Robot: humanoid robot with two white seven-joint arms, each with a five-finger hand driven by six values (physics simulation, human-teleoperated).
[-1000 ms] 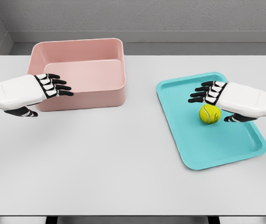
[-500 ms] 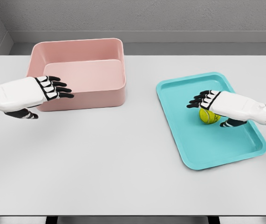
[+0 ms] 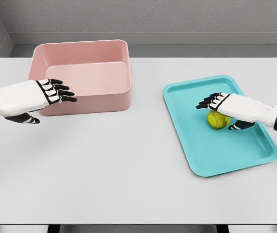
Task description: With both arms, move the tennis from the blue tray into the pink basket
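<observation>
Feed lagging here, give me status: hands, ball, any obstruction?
Right hand over tennis ball, no closed grasp visible. Ball on blue tray. Left hand open by pink basket. Nothing between tray and basket.

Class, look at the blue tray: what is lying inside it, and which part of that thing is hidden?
Inside the blue tray lies one tennis ball. The right hand is over it, covering its top; the contact underneath cannot be seen.

We hold our left hand [image 3: 41, 94] out flat, palm down, fingers spread and empty. Our right hand [image 3: 225, 108] reaches in from the right, lowered, fingers extended forward and thumb beneath
</observation>
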